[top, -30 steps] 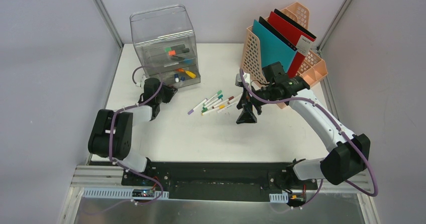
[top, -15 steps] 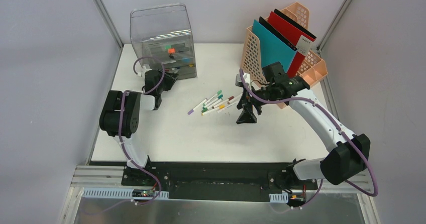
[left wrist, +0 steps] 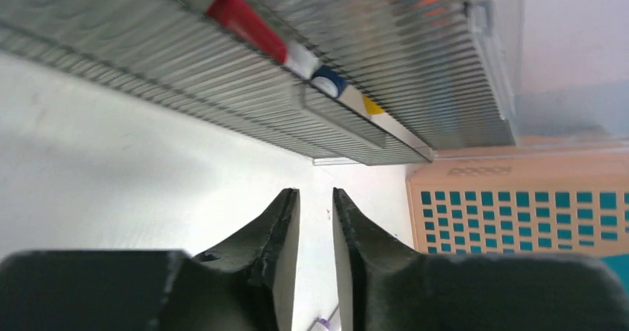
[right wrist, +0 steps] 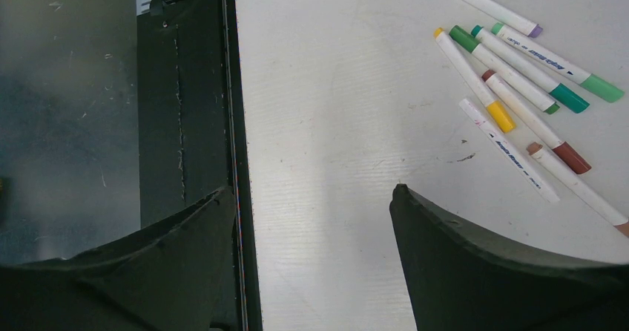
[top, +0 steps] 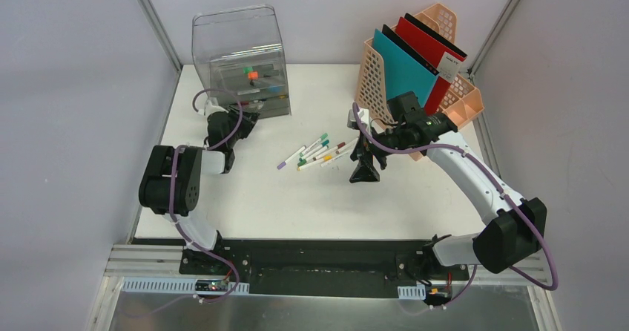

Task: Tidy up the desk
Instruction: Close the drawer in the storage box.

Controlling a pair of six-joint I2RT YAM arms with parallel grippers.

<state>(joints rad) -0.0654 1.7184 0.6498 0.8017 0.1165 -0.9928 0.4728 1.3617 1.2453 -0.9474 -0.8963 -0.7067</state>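
Note:
The white desk (top: 297, 197) carries several loose markers (top: 315, 151) at its middle. At the back left stands a clear drawer organizer (top: 239, 60) with markers inside. My left gripper (top: 250, 114) sits just in front of its lowest drawer (left wrist: 222, 71), the jaws a narrow gap apart with nothing between them (left wrist: 317, 197). My right gripper (top: 365, 166) hovers just right of the markers (right wrist: 519, 86), wide open and empty (right wrist: 311, 194). It points back toward the desk's black rail (right wrist: 185, 123).
A peach file rack (top: 374, 79) with teal, red and black folders stands at the back right, close behind the right arm, and also shows in the left wrist view (left wrist: 519, 205). Grey walls close in the left, back and right sides.
The organizer's lowest drawer, pulled out a second ago, now sits pushed in. My left gripper has gone from shut to slightly open and its arm has shifted. The right arm has not moved.

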